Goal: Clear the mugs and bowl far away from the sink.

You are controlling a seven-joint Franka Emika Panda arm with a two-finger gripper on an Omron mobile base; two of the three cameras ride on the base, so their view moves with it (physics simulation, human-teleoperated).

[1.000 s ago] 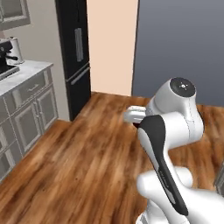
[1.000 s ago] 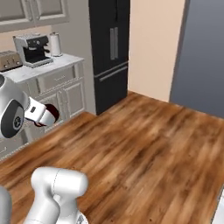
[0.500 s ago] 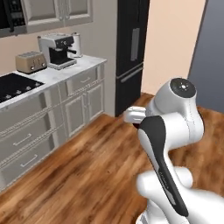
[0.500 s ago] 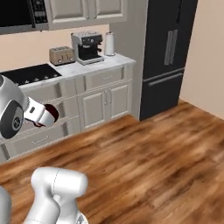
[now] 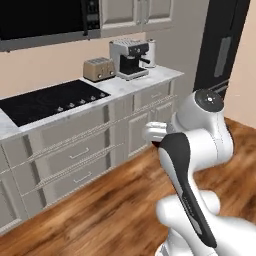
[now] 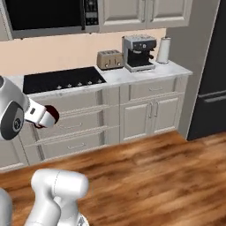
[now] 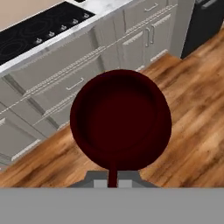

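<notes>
At the end of the arm, above the wooden floor (image 6: 145, 172), the dark red mug (image 7: 120, 120) is held in the claw (image 7: 113, 178), which is closed tight on its rim. In the hand view the mug's mouth is seen almost straight on, and the claw's tips are largely hidden beneath it. In the right base view the mug (image 6: 51, 116) is seen as a small dark red patch at the claw (image 6: 44, 118), in front of the grey drawers (image 6: 75, 126); its handle cannot be made out. In the left base view the claw (image 5: 154, 134) is mostly covered by the arm's own white body, with only a sliver of red beside it. Behind, on the marbled surface (image 6: 132, 74), a black cooktop (image 6: 62, 79), a toaster (image 6: 110, 59), a coffee machine (image 6: 139, 53) and a paper towel roll (image 6: 163, 50) are set. A microwave (image 6: 48, 15) is cut off at the top edge, and a black refrigerator (image 6: 212, 75) at the right.
</notes>
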